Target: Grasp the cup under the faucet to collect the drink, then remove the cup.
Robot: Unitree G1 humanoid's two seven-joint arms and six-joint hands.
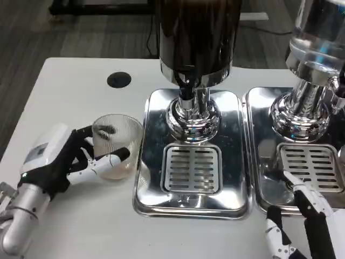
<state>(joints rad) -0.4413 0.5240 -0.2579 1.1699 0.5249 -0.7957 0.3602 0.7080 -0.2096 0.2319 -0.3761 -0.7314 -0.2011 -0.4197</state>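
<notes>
— Which step is it on, would you say?

— The grasp, I'd judge. The left hand [59, 162] has its fingers wrapped round the ribbed clear cup [115, 144], thumb across the near side, other fingers behind the rim. The cup stands upright on the white table [64, 91], right in that hand's hold and off to the hand's far side from the wrist.

— So not under the faucet yet?

— No. The dark dispenser [197, 38] has its faucet [186, 89] further out beyond the cup, over the slotted grate [192, 169] of the steel drip tray [153, 189]. The cup sits just beside the tray's edge, not on it. Whether there's drink in it I can't tell; the bottom looks faintly tinted.

— And the other hand?

— The right hand [302, 216] lies low by the second tray [264, 194], fingers stretched out and apart, holding nothing, one fingertip near that grate.

— Next move?

— Lift the cup over the tray's lip, keep it level, and set it on the grate beneath the spout.
</notes>
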